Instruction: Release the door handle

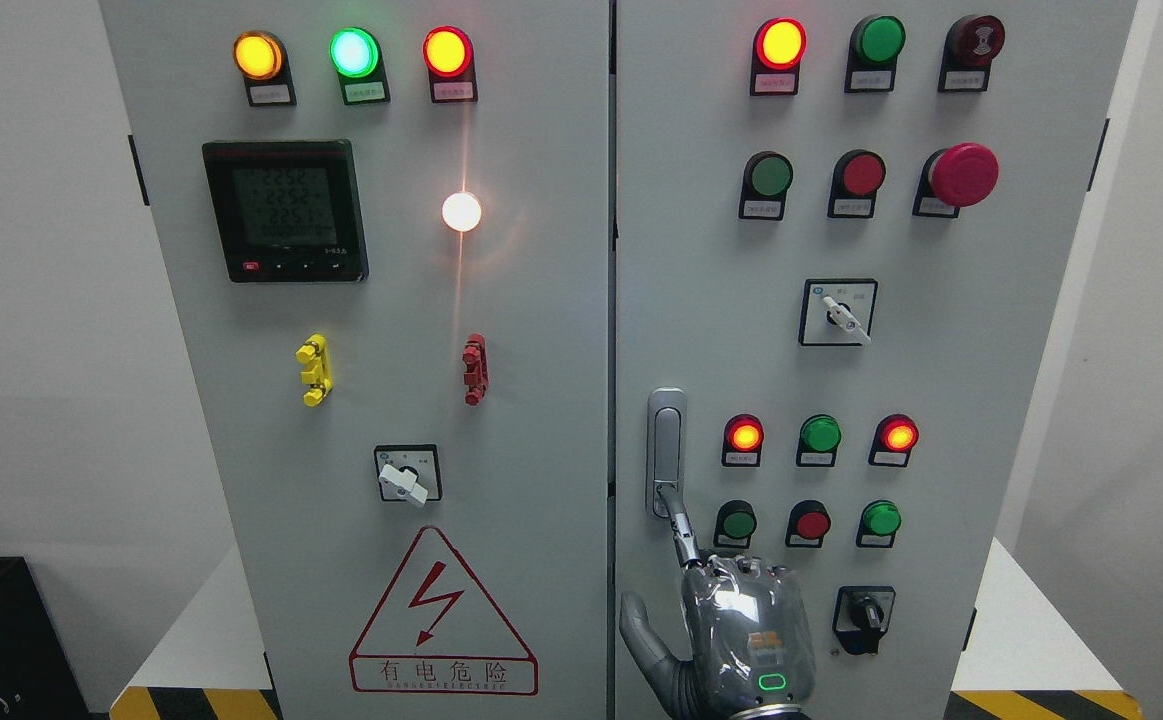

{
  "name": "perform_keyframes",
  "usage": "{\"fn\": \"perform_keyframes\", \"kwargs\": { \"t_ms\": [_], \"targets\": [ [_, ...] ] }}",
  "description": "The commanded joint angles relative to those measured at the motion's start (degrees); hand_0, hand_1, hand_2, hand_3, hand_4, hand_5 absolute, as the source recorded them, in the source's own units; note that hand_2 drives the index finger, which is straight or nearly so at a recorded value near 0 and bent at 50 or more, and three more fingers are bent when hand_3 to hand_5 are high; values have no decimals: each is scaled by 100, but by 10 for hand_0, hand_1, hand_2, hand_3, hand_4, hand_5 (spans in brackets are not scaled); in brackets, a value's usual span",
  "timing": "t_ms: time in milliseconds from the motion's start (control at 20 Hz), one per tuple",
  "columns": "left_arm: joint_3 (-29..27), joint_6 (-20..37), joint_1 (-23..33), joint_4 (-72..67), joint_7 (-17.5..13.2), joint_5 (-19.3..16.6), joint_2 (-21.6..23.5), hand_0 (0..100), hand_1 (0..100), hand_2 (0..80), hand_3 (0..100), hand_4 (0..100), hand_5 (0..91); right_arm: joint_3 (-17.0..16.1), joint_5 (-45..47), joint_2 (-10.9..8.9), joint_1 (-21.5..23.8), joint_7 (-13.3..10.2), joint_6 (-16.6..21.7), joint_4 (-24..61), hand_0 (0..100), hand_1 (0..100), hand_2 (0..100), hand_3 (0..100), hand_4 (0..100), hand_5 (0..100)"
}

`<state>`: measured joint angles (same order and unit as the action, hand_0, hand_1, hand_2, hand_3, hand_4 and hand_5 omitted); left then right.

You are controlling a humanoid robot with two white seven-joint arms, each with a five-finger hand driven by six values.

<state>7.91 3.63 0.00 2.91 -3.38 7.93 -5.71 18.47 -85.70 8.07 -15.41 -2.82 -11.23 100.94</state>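
Note:
The silver door handle [665,452] is mounted upright on the left edge of the right cabinet door [941,380]. My right hand [741,630] comes up from the bottom edge just below it, with its back towards the camera. Its index finger [679,525] is stretched up and its tip touches the handle's lower end. The thumb [641,640] is spread to the left and the other fingers are folded low. The hand does not wrap around the handle. The left arm is not in view.
The grey electrical cabinet has two closed doors with a seam [611,360] between them. Indicator lamps and push buttons [819,435] sit right of the handle, and a black rotary switch [863,618] is beside my hand. The left door [391,400] carries a meter, switches and a hazard sign.

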Motion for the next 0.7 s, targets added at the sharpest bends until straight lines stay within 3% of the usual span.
{"fn": "perform_keyframes", "kwargs": {
  "t_ms": [0,651],
  "targets": [
    [0,-3,105,-1,-5,-2,0,120,556,0,0,0,0,-1,1,2,3,9,-2,-39,530,213,0,862,911,1000],
    [0,-3,105,-1,-5,7,0,120,556,0,0,0,0,-1,1,2,11,9,-2,-144,526,216,0,869,913,1000]
  ]
}}
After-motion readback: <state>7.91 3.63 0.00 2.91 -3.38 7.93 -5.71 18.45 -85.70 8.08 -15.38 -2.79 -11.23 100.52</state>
